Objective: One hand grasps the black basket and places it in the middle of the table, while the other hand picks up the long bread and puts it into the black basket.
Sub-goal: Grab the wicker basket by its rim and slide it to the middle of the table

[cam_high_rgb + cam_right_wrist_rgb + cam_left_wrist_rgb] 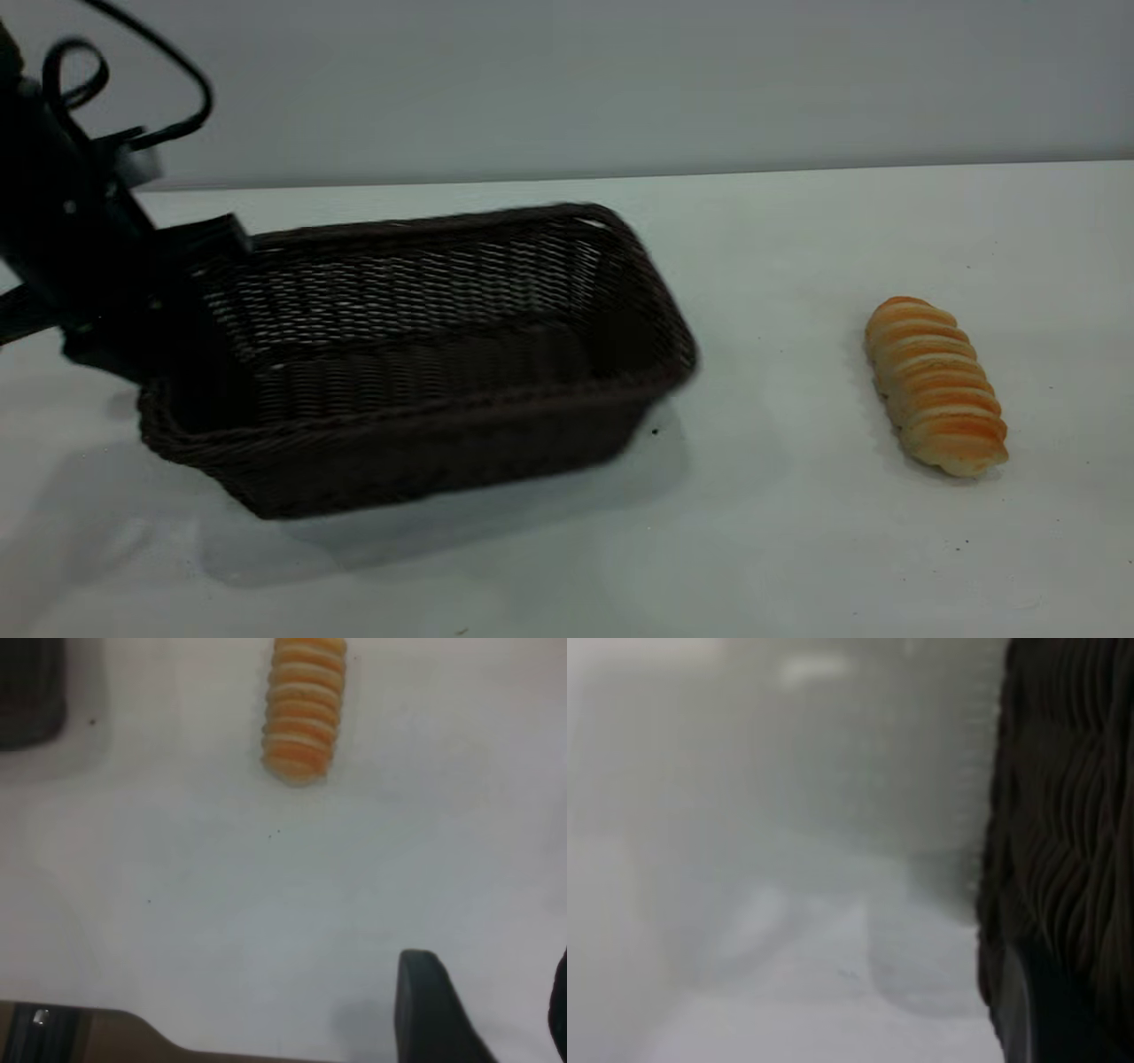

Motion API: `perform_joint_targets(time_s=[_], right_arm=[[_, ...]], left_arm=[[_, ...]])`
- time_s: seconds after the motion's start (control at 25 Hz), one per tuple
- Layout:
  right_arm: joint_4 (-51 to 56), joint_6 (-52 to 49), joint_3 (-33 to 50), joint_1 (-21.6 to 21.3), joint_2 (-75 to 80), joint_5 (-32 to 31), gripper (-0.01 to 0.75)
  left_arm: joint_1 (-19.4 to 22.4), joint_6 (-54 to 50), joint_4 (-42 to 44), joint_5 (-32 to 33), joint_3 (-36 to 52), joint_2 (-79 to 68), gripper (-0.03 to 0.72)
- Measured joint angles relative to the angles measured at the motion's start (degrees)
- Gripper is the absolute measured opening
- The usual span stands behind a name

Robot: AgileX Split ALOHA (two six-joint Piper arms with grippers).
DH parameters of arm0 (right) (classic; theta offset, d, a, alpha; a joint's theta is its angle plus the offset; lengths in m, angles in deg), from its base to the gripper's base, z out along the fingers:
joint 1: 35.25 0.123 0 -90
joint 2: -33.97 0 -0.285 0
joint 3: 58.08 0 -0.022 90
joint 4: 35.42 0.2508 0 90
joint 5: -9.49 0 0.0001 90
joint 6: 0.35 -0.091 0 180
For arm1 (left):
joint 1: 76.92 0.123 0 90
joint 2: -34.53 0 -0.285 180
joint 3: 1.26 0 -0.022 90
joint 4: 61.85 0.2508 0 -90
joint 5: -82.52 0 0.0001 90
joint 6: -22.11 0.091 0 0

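A plain grey wall stands behind the table (797, 549), a broad white-grey top with a few tiny dark specks. The largest thing there is the black basket (425, 354), a long dark woven wicker basket with a braided rim, over the left half of the table in the exterior view. It is held up off the table, with a shadow spread under it. The left gripper (190, 266) is at the basket's left end, its black body meeting the rim and pinching the basket's short wall; the left wrist view shows the wicker weave (1063, 842) pressed close against the camera. The long bread (935, 385), a small golden-orange loaf with pale cross ridges, lies flat on the right part of the table, well apart from the basket and touched by nothing. The right gripper (483, 1019) hangs above bare table, away from the bread (304, 713), its fingers (430, 1001) spread apart and empty.
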Motion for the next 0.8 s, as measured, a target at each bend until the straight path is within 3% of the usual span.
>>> perform_joint_targets(time_s=[0.28, 0.52, 0.8], right_arm=[[0.05, 0.0, 0.0, 0.0, 0.0, 0.0, 0.315], [0.09, 0.0, 0.0, 0.0, 0.0, 0.0, 0.315], [0.19, 0.0, 0.0, 0.0, 0.0, 0.07, 0.315]], left_arm=[[0.0, 14.99, -8.91, 2.91, -2.51, -0.11, 0.15], [0.0, 18.74, -12.12, 4.57, -5.75, -3.95, 0.15], [0.0, 26.25, -21.54, 4.84, -9.24, -9.68, 0.15]])
